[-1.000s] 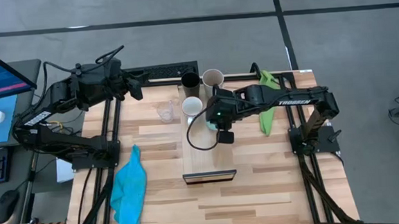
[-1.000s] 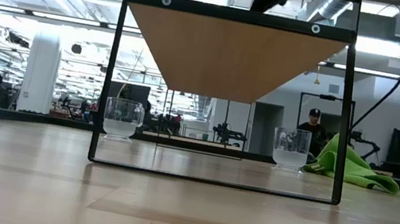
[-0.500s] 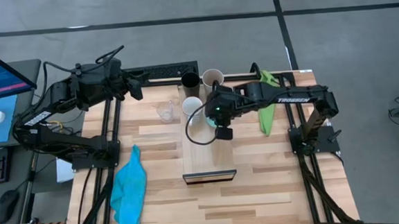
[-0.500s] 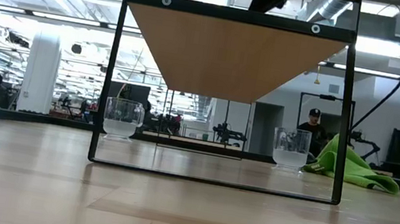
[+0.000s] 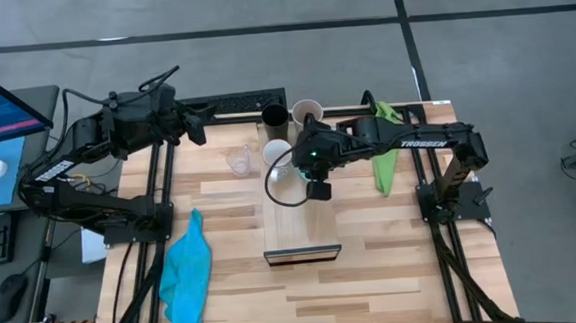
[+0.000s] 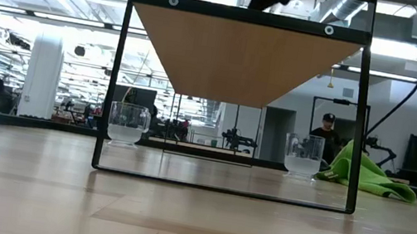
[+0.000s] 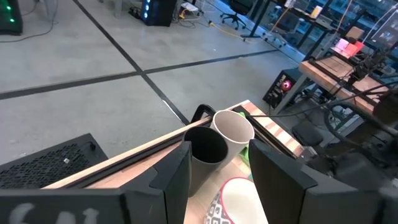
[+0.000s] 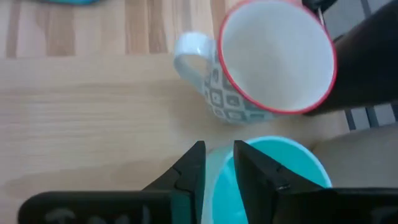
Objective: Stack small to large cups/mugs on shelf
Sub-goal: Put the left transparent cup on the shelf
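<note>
We see a long light-wood shelf point(image 5: 300, 221) with a dark front edge. At its far end stand a black cup point(image 5: 274, 116) and a beige-grey cup point(image 5: 307, 112), side by side, both upright. Just in front of them is a white mug point(image 8: 267, 68) with a red rim and grey pattern. A turquoise mug point(image 8: 267, 180) sits next to it. Two clear glass cups point(image 6: 128, 123) point(image 6: 303, 155) stand upright, well apart.

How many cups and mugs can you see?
6: black cup and beige cup at the table's back edge, white mug before them, turquoise mug at the right gripper, one glass left of the white mug, another glass beside the green cloth.
</note>
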Available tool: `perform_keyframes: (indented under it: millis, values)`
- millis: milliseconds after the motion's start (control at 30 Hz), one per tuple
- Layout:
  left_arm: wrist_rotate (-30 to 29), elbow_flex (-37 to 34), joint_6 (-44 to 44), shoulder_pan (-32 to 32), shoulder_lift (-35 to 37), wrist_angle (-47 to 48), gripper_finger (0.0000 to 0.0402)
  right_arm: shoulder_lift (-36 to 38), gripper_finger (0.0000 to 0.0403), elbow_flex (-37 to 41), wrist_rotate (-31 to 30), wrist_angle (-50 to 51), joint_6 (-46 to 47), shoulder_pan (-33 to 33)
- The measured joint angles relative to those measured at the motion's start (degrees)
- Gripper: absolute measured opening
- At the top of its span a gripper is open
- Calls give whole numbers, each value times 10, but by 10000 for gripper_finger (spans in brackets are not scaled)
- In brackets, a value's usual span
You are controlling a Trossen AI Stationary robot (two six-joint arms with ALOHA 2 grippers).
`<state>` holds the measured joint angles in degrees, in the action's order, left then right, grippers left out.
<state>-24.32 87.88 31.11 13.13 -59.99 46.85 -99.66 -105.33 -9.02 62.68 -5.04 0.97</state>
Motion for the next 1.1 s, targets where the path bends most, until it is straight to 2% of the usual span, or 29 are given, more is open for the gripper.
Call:
perform_keyframes:
  millis: [233, 467, 567, 667, 767, 833, 967, 1033, 1100]
  values:
    - [0, 0, 0, 0, 0, 0, 151, 0, 151, -38, 0, 10, -2, -2]
    - [1, 0, -1, 0, 0, 11, 151, 10, 194, -140, -17, 88, -5, -2]
    - [27, 1, -2, 0, -2, 61, 151, 21, 195, -166, -41, 142, 5, -2]
    - [49, 1, -3, -1, -24, 158, 151, 45, 192, -170, -59, 191, 20, -1]
    - [38, -4, -21, -8, -60, 248, 151, 62, 185, -171, -62, 207, 35, -1]
    - [39, -29, -52, -16, -69, 242, 151, 68, 181, -171, -61, 217, 44, -1]
    - [135, -114, -127, -10, -67, 182, 151, 86, 176, -171, -61, 228, 66, -3]
    - [134, -163, -146, -3, -58, 185, 151, 95, 175, -171, -61, 231, 74, -8]
    - [108, -215, -163, -1, -47, 151, 151, 98, 176, -171, -61, 230, 76, -13]
